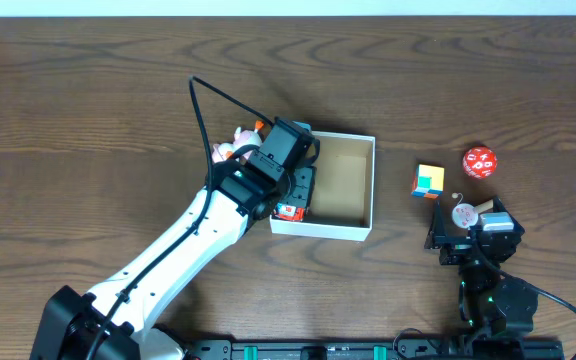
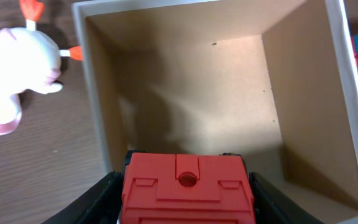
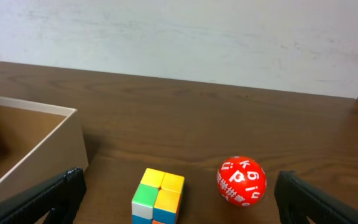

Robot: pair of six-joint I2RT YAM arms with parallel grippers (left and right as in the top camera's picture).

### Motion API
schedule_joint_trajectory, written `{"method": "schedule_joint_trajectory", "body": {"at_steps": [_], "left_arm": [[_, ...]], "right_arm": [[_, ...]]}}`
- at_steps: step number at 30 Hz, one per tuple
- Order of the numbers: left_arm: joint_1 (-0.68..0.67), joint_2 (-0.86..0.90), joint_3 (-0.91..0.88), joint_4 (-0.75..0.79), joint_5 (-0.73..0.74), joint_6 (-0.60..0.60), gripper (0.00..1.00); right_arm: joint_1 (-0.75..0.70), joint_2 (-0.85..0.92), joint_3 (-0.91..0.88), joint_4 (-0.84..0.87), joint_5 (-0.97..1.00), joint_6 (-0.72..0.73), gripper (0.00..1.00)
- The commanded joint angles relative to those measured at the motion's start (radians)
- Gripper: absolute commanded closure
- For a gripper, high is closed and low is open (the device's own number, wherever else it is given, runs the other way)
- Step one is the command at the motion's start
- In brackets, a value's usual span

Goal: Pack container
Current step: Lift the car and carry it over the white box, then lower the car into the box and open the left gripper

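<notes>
A: Where's the white-walled square cardboard box point(image 1: 328, 227)?
B: Mid table point(image 1: 118, 100). Left claw point(image 2: 185, 205) clamped on a red plastic block point(image 2: 188, 180), at the box's near-left corner, likely to drop it inside.
A: Right claw point(image 3: 176, 205)?
B: Apart, empty, near right, idle.

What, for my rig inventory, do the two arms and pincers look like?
Left arm: white shells, black joints, a looping black cable; left pincer black. Right arm: all black, green lights, black cable; right pincer dark.
</notes>
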State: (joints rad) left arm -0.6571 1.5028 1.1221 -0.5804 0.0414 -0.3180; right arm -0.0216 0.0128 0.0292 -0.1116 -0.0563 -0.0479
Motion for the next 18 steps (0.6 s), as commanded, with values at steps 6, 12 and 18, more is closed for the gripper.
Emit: {"method": "schedule_joint_trajectory", "body": {"at_steps": [6,12,18], "left_arm": [[-0.115,0.001,0.028,-0.008,-0.142,-0.062,0.66],[-0.128,0.001,0.028,-0.013,-0.222,-0.111,0.65],[-0.118,0.001,0.028,-0.010,-0.222,-0.160,0.65]], "right_arm": [[0.010,-0.004,-0.003,-0.001,-0.001,-0.009,0.01],[0.010,-0.004,-0.003,-0.001,-0.001,-0.009,0.01],[0.010,-0.004,-0.003,-0.001,-0.001,-0.010,0.01]]}}
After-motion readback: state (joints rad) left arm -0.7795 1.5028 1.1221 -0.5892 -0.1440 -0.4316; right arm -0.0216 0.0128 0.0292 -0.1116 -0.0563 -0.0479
